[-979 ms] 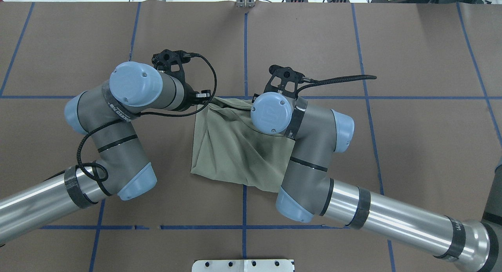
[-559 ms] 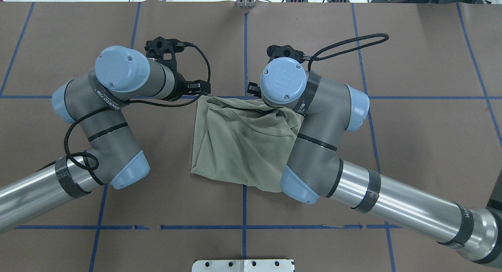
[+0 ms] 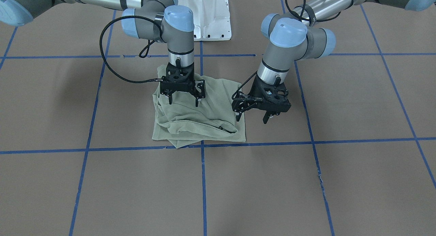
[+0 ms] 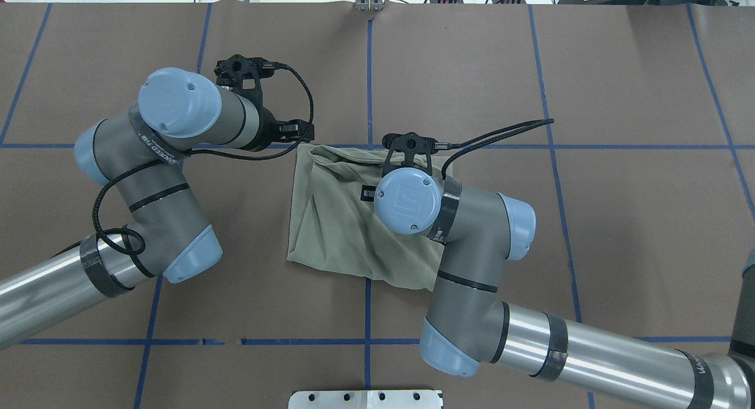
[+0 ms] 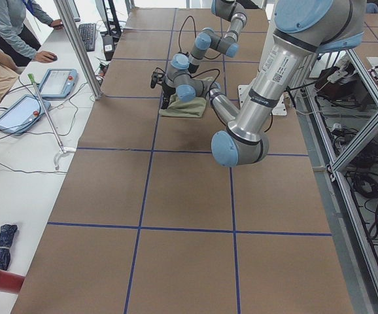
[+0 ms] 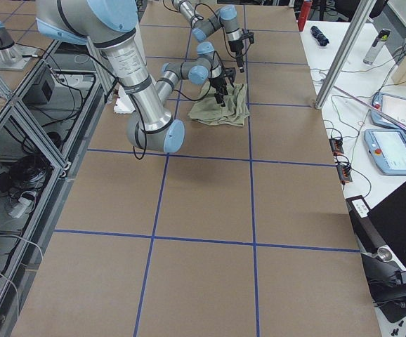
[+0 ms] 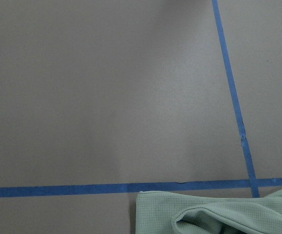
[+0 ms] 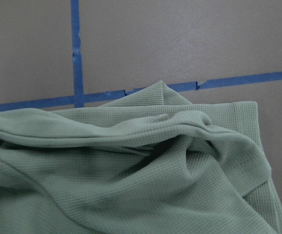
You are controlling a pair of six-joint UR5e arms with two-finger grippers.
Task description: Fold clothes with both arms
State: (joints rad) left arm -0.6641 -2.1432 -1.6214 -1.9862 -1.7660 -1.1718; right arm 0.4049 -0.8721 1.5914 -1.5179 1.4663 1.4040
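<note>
Both arms come in from the base side and bend sharply near their ends. The right arm [image 4: 472, 267] runs out long and low, then doubles back at the wrist, and its last joint turns down at a slant. The right gripper [image 3: 183, 102] therefore points down at a tilt, its two fingers spread wide. The left arm [image 4: 150, 185] folds at its wrist too. The left gripper [image 3: 252, 119] hangs tilted, slanting a little toward its partner, jaws likewise apart. The two grippers sit near each other, the left one higher.
</note>
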